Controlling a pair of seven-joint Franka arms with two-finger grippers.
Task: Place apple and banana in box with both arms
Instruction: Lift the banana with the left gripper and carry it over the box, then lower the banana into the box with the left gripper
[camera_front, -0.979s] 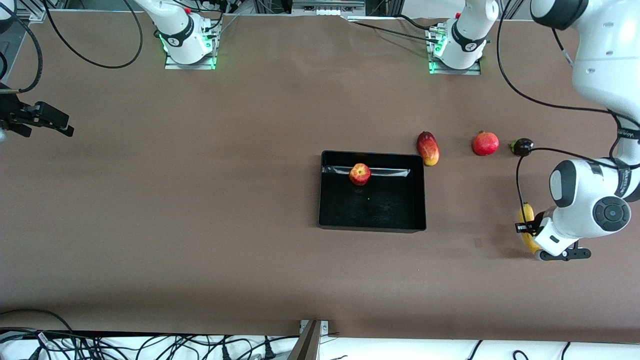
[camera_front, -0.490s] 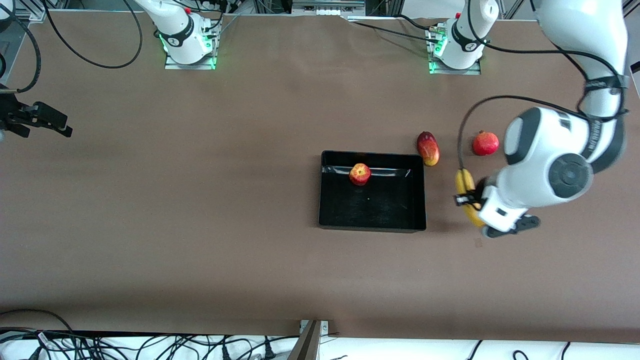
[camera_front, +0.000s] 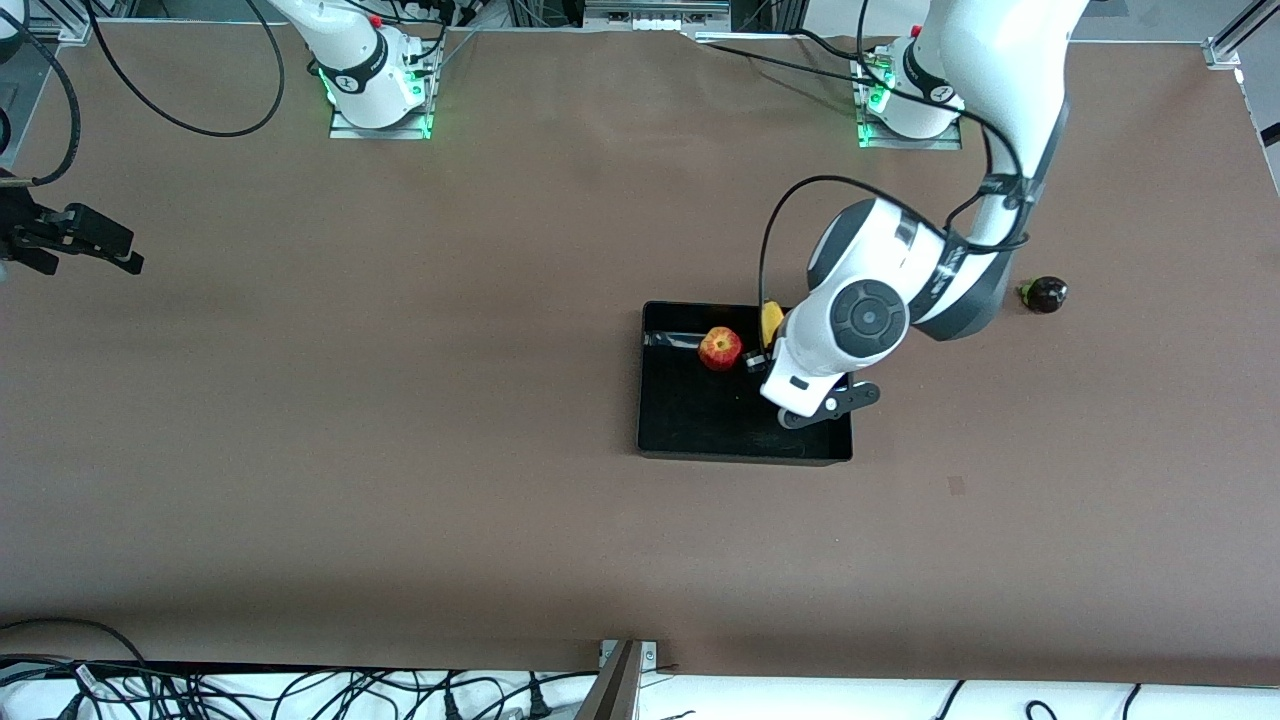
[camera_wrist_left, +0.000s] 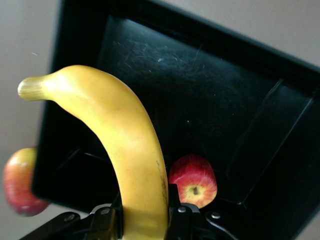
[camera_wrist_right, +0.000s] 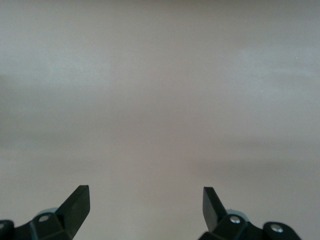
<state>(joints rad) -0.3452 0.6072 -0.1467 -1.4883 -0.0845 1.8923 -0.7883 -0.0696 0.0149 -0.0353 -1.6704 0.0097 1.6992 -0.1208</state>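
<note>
We note left gripper (camera_wrist_left: 142, 220) fingers pinching the banana (camera_wrist_left: 127, 150) above the box (camera_front: 690, 420), beside the apple (camera_front: 720, 348), ready for release; right gripper (camera_wrist_right: 145, 205) waits, fingers spread

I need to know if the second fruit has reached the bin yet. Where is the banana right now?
The banana is clamped in the left gripper, held in the air over the box, above the apple that lies inside it.

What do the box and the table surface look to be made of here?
The box looks like black plastic: glossy inner walls with highlights and fine scuffs on its floor in the left wrist view. The table seems covered in a matte brown sheet, perhaps paper or fabric; it shows no glare.
</note>
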